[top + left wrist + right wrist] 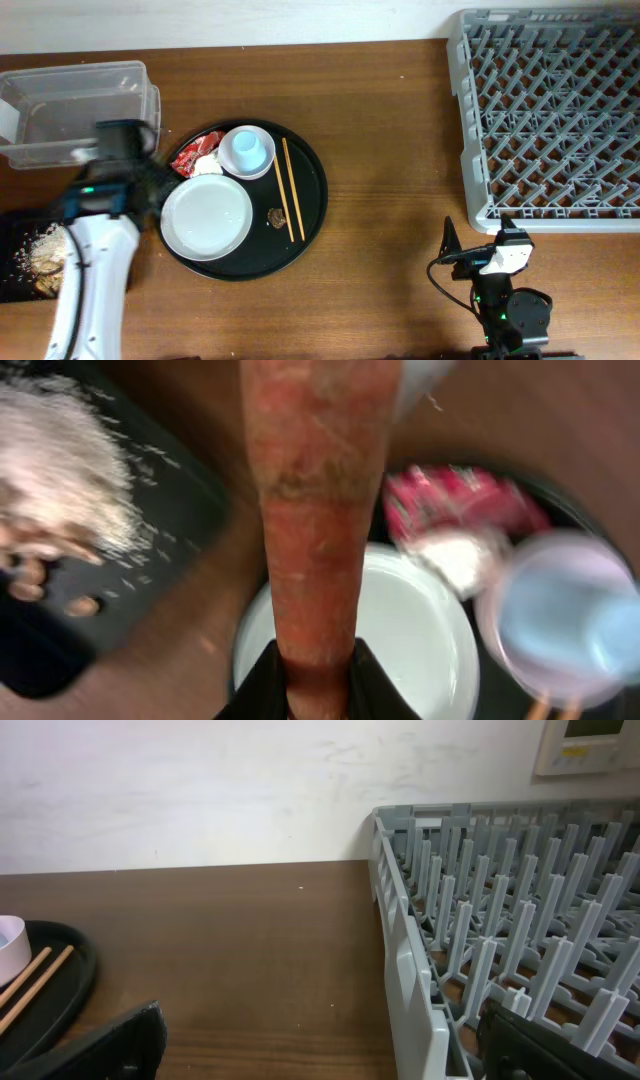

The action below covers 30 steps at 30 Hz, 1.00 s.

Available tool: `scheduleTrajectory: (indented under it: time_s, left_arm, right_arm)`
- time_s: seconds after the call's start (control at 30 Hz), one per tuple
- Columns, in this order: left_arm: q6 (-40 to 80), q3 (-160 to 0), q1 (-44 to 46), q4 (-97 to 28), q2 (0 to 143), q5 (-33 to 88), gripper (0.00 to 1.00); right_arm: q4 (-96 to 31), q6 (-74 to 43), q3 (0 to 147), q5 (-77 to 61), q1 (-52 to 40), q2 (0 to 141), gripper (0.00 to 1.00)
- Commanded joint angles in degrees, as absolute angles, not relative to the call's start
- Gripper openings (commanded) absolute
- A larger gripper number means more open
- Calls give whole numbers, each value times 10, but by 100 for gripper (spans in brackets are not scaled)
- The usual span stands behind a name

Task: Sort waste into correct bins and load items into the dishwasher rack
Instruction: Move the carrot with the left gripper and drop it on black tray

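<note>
Hazard one lies at the left. The black bin, near-left on the counter, holds the rice scraps, and the clear tub stands just beyond it. The left claw is clenched on one end of the orange carrot, so the long body projects well past the fingertips.

A hold this close to the end may let the carrot pivot or slip. It could then drop on the counter between bin and round tray. It could also land in the wrong container, since the two stand close together. The wrist view is blurred, so grip depth cannot be confirmed.

On the tray, the white plate, red wrapper, tissue, blue cup, brown bit and chopsticks lie close together. A falling carrot could scatter them.

At the right, the right claw rests released beside the dishwasher rack, well apart from this hazard.
</note>
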<state>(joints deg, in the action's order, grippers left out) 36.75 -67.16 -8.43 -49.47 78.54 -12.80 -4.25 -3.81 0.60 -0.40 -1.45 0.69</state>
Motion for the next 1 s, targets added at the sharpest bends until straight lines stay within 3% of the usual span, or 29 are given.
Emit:
scheduleTrajectory:
  time_s: [0.0,0.13,0.4,0.43,0.63,0.73,0.87,0.97]
  left_arm:
    - [415,-683,-178,-476,805,-138,14]
    - [474,-683,-257,-472,839,-137,14]
    - [473,-683,-363,-451,961,-131,15]
    - [473,-683,-372,-446,972,-126,20]
    - [473,-683,-424,-443,1007,-101,22]
    - [473,-683,-430,-443,1007,-52,45]
    - [457,-685,-429,-448,1006,-9,61]
    - [453,-705,-429,-476,1000,31,63]
  right_arm:
    - [-45,-34,3,1,-11,4,98]
    - [-45,-34,3,1,-11,4,98]
    - [-45,-34,3,1,-11,4,98]
    - [-45,-34,3,1,-11,4,98]
    - [-45,-34,3,1,-11,4,98]
    - [-45,-34,3,1,-11,4,98]
    - [-45,-34,3,1,-11,4,98]
    - [-45,-34,3,1,-11,4,98]
